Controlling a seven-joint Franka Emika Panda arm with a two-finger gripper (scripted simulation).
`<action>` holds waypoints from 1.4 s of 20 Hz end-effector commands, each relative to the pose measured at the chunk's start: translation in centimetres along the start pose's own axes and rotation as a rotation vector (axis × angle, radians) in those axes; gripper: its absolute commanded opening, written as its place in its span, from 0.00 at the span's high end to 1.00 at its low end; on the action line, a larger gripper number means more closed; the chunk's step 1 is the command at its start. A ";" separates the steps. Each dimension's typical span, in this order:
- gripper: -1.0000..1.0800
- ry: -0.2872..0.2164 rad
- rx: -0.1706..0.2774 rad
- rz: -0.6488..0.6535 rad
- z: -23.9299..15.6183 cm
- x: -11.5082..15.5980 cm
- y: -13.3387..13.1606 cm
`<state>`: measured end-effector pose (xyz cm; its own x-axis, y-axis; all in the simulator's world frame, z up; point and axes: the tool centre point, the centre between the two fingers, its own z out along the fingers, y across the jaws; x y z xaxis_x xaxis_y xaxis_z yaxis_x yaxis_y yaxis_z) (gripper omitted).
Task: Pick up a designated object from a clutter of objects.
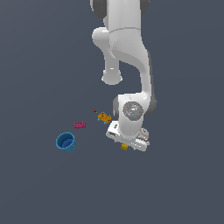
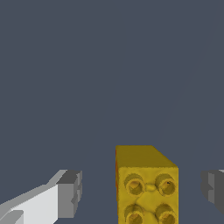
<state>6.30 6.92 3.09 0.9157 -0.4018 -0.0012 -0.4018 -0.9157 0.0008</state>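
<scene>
The designated object, a small yellow-orange brick with round studs, lies between my gripper's fingers in the wrist view, with a gap on each side. One grey fingertip and the other stand well apart, so my gripper is open and touching nothing. In the exterior view the brick peeks out just under the white hand, and the gripper is low over it. The rest of the clutter of objects lies toward the exterior view's left.
A blue cup stands upright at the exterior view's left. A pink flat piece, a tiny red bead and an orange speckled piece lie between the cup and the arm. The floor is plain dark grey.
</scene>
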 end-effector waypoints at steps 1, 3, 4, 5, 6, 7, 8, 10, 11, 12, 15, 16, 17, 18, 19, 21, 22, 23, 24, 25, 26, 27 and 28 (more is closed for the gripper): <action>0.04 0.001 0.001 0.000 0.7 0.1 0.0; 0.04 0.001 0.001 0.000 0.9 0.1 -0.1; 0.04 0.001 0.001 0.000 0.9 0.1 -0.1; 1.00 0.001 0.001 0.000 0.9 0.1 -0.1; 1.00 0.001 0.001 0.000 0.9 0.1 -0.1; 1.00 0.001 0.001 0.000 0.9 0.1 -0.1; 1.00 0.001 0.001 0.000 0.9 0.1 -0.1; 1.00 0.001 0.001 0.000 0.9 0.1 -0.1; 1.00 0.001 0.001 0.000 0.9 0.1 -0.1; 1.00 0.001 0.001 0.000 0.9 0.1 -0.1; 1.00 0.001 0.001 0.000 0.9 0.1 -0.1; 1.00 0.001 0.001 0.000 0.8 0.1 -0.1; 1.00 0.001 0.001 0.000 0.8 0.1 -0.1; 1.00 0.001 0.001 0.000 0.6 0.1 0.0; 1.00 0.001 0.001 0.000 0.4 0.1 0.0; 1.00 0.001 0.001 0.000 -0.1 0.2 0.2; 1.00 0.001 0.001 0.000 -0.5 0.2 0.2; 1.00 0.001 0.001 0.000 -0.9 0.2 0.3; 1.00 0.001 0.001 0.000 -1.3 0.2 0.5; 1.00 0.001 0.001 0.000 -1.9 0.3 0.6; 1.00 0.001 0.001 0.000 -2.4 0.3 0.7; 1.00 0.001 0.001 0.000 -3.1 0.3 0.9; 1.00 0.001 0.001 0.000 -3.8 0.4 1.1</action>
<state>6.21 6.05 5.85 0.9156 -0.4020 -0.0014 -0.4020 -0.9156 0.0008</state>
